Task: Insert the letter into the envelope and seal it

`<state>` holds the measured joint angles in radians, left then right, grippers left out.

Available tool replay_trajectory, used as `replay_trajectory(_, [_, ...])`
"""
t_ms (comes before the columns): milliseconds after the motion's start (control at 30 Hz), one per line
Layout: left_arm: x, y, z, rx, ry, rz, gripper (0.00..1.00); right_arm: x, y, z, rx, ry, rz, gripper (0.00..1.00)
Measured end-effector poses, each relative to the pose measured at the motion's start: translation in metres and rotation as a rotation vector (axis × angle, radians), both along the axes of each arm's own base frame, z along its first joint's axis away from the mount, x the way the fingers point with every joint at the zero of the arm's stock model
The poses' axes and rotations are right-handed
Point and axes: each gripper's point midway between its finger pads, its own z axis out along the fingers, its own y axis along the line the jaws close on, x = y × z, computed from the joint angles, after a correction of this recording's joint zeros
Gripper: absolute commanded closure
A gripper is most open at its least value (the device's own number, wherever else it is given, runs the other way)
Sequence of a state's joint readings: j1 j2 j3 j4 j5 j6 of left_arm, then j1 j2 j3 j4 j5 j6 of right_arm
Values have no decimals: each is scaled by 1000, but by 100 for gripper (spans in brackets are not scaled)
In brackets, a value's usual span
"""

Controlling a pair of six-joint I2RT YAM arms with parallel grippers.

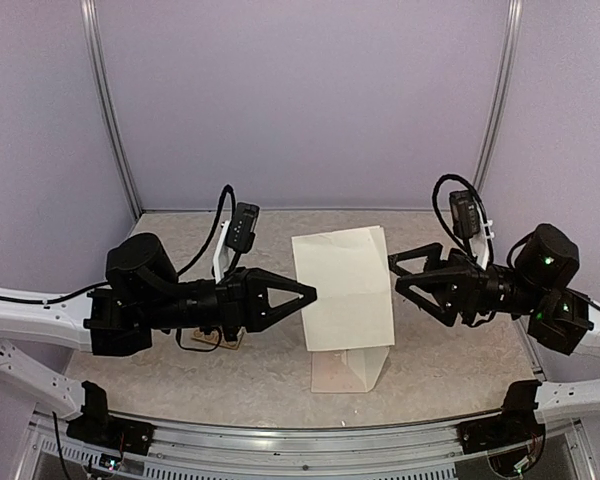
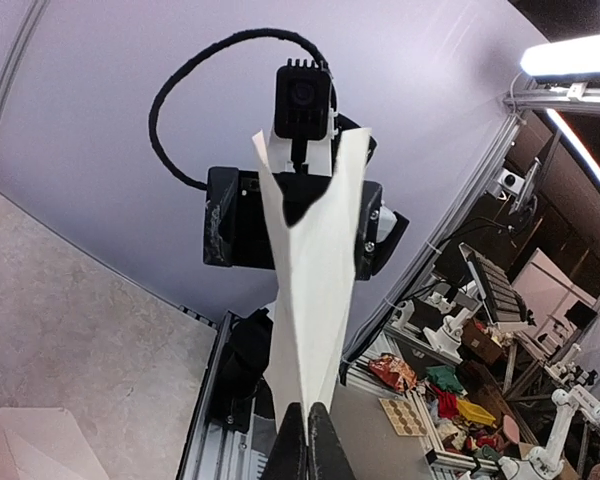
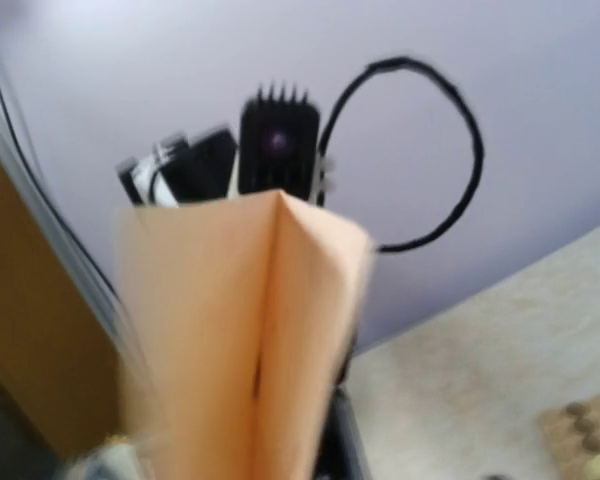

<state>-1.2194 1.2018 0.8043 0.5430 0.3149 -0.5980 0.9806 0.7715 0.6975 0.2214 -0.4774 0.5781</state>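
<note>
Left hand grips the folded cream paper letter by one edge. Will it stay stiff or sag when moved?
Probably fairly stiff: the folded cream paper letter extends straight from the left hand without visibly drooping, and its crease likely braces it. It looks thin and light, so fast moves may flutter it. Pinched at one edge only, it might pivot.

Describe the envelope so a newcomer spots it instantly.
On the speckled table, look midway between the two arms, toward the near edge. The envelope lies flat there, partly hidden under the letter that the left gripper holds. It is pinkish and rests on the table; the letter is whiter and lifted.
</note>
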Motion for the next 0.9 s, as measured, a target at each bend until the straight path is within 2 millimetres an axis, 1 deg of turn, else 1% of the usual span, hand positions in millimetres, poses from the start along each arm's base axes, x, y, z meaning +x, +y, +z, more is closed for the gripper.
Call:
replay_trajectory(67, [1,3,4,-16,-4,12,100,-1,-7,0,25,1,-18,15])
replay_trajectory(167, [2,7,10,-42,-8,26,100,-2,-8,-3,40,2,-19,12])
replay_trajectory(300, [4,9,14,-61,-10,41,100,-2,2,-13,15,21,19,12])
replay_trajectory(333, [4,9,15,-65,-11,42,100,-1,6,-19,-1,31,32,15])
replay_trajectory(367, [5,9,16,-68,-11,44,100,-1,9,-24,-16,40,45,22])
replay_trajectory(433, [5,10,17,-71,-10,45,100,-1,17,-35,-49,56,71,44])
replay_trajectory(467, [5,10,17,-73,-10,47,100,-2,21,-40,-65,65,87,58])
replay_trajectory(500, [5,10,17,-73,-9,49,100,-2,24,-45,-78,74,101,74])
replay_trajectory(533, [6,10,17,-74,-9,52,100,-4,27,-48,-90,84,119,88])
replay_trajectory(567, [7,10,17,-74,-8,56,100,-5,29,-50,-98,90,133,100])
replay_trajectory(633, [9,10,16,-69,-5,67,79,-6,32,-53,-107,95,149,100])
replay_trajectory(733, [16,9,9,-43,4,108,65,-7,31,-53,-106,95,150,100])
replay_trajectory(833, [27,12,-3,11,21,178,62,-4,28,-51,-106,84,119,100])
replay_trajectory(900, [35,18,-9,46,28,235,57,0,26,-52,-118,83,92,100])
